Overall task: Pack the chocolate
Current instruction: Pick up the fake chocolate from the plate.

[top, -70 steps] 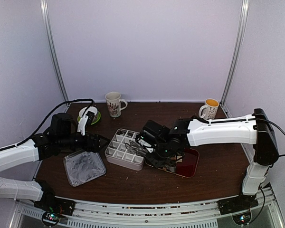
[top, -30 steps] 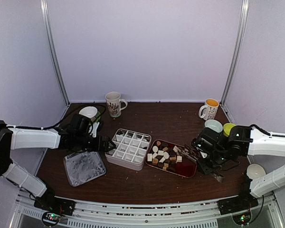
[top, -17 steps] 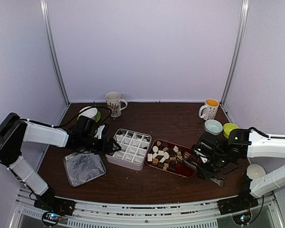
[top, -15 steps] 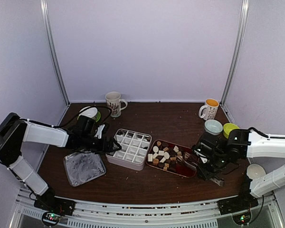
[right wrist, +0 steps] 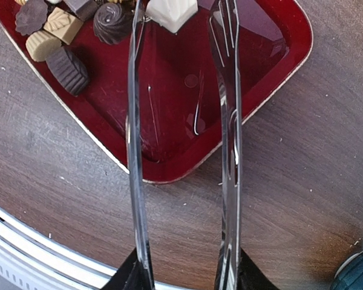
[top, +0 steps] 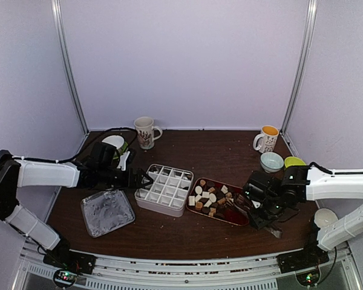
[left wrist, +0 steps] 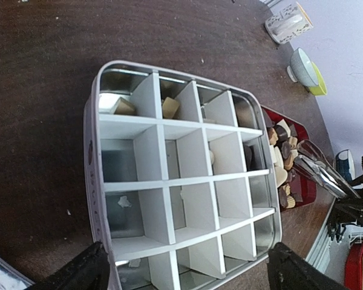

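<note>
1. Location of the chocolate (top: 209,197): the loose pieces lie heaped in the left half of the red tray (top: 239,214), right of centre in the top view. In the right wrist view they fill the upper left corner (right wrist: 60,36); the rest of the tray floor (right wrist: 187,121) is bare.
2. Orientation: the pieces are compact rounds and cubes with no marked long axis. The heap follows the tray, which runs from upper left to lower right in the top view.
3. A few pieces sit in the divided box (top: 163,188) just left of the tray, 2 tan ones (left wrist: 124,107) in the upper row of its 16 compartments.
4. Left hand (top: 144,180): open wide, with 1 fingertip at each lower corner of the box in the left wrist view (left wrist: 190,278), gripping nothing.
5. Right hand (top: 251,202): closed on the handle end of the tongs (top: 237,201). The 2 tong arms (right wrist: 135,151) run from bottom to top of the wrist view, spread apart, with their tips over the tray beside a white piece (right wrist: 169,12).
6. Surroundings on the table (top: 187,241): a crinkled silver sheet (top: 107,212) at lower left, a mug (top: 145,132) at the rear, a 2nd mug (top: 267,139) and 2 bowls (top: 271,161) at the right.
</note>
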You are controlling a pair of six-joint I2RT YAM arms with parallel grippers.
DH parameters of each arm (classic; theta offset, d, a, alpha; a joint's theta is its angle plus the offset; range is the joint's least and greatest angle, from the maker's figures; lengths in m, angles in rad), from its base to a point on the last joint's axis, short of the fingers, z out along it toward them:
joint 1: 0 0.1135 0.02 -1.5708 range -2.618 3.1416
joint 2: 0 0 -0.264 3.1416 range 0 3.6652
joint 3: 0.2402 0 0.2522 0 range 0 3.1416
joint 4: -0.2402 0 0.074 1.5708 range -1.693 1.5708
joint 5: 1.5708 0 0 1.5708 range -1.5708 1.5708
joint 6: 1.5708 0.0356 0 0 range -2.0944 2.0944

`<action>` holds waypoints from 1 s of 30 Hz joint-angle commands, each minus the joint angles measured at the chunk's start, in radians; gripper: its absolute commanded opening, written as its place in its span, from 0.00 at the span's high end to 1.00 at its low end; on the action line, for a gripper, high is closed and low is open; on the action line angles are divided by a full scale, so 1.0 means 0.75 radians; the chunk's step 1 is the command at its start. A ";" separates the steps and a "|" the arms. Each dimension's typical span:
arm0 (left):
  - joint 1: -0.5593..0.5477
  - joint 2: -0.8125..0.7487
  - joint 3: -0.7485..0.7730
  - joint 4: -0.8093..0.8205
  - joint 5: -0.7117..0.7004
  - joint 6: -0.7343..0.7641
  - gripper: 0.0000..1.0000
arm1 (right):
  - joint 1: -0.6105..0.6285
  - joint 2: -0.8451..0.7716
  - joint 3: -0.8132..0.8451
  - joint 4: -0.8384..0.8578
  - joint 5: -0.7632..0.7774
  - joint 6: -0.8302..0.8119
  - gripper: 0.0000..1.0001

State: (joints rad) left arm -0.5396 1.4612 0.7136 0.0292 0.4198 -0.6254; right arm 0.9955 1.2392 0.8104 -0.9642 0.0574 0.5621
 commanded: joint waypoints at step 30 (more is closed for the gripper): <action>-0.007 -0.215 -0.013 -0.122 -0.177 0.085 0.06 | -0.053 -0.089 0.089 -0.056 0.044 0.022 0.71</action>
State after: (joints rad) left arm -0.5404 1.3270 0.6956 -0.0681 0.3050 -0.5846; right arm 0.9585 1.1809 0.8600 -0.9901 0.0666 0.5900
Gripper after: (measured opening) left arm 0.943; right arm 0.295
